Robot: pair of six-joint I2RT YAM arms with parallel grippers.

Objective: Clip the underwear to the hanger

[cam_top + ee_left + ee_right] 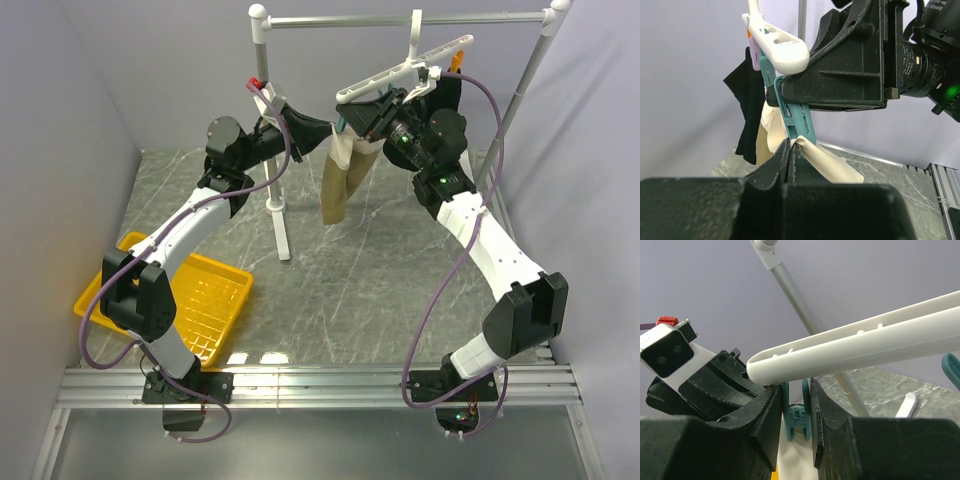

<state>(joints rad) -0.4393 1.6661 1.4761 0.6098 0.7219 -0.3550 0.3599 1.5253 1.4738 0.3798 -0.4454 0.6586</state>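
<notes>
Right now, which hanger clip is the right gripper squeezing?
The teal clip at the hanger's low end; the purple clip and orange clip sit farther up.

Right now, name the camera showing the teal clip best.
Left wrist: the teal clip shows full length, tips at the underwear. Right wrist shows only its handles between end effector fingers; overhead it's nearly hidden.

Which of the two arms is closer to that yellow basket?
Left. The left arm's elbow hangs over the yellow basket; the right arm stands across the table, well apart from it.
</notes>
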